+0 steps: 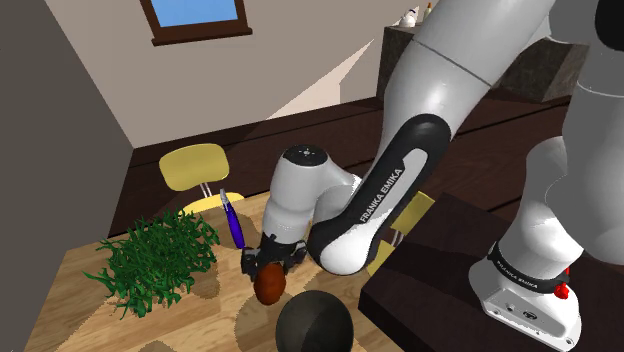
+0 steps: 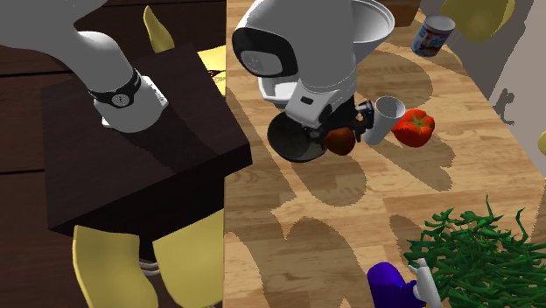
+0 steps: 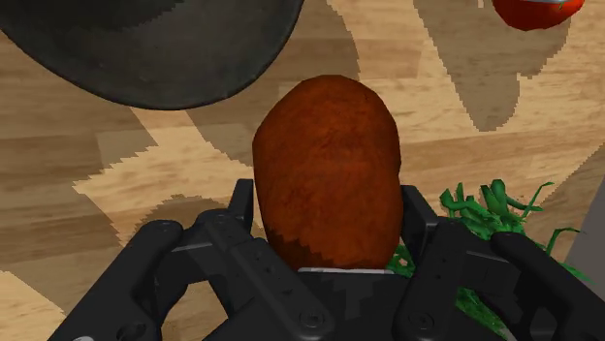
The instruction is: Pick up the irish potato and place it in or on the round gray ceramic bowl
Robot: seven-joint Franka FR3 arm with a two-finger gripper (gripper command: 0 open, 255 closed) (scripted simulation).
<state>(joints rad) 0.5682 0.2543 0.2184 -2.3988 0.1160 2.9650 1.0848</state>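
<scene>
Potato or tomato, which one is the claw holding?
The reddish-brown potato: the claw clasps it on both sides. The red tomato lies apart on the table, beside a white cup.

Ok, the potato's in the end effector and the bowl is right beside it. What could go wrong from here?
1. The end effector clasps the potato near one end, and most of it sticks out past the fingers, so it might pivot or slip in transit.
2. The dark bowl is close, so a low carry could clip its rim.
3. The white cup and tomato sit just beside the potato, and a wide swing may knock them.
</scene>
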